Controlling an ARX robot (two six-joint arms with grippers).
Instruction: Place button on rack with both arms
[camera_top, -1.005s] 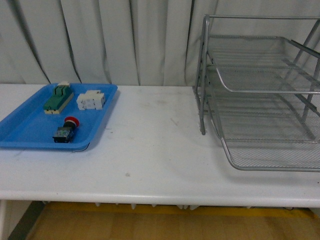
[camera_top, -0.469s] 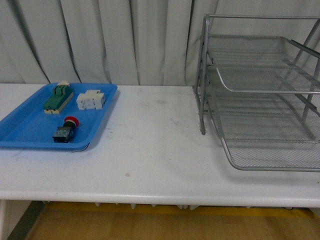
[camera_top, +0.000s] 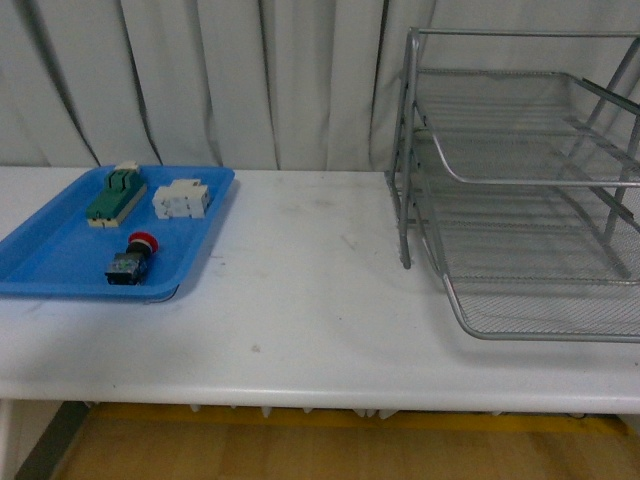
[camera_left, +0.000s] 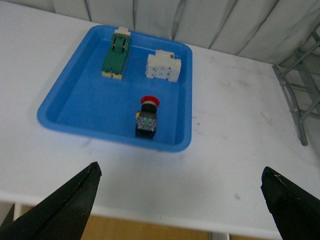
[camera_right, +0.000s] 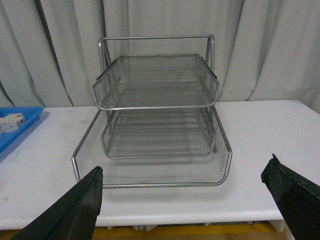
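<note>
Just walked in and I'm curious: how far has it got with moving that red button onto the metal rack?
Nothing looks done yet: the button lies in the blue tray, and the rack looks empty. In hand: nothing. The left claw is open, facing the tray, and the right claw is open, facing the rack. Left: grasping, carrying and placing the button.

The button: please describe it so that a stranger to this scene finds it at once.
On the white table, find the blue tray at the left. Of three parts in it, the button lies nearest the table's front edge. Only it has a round red cap on a black body; its neighbours are a green-topped block and a white block.
</note>
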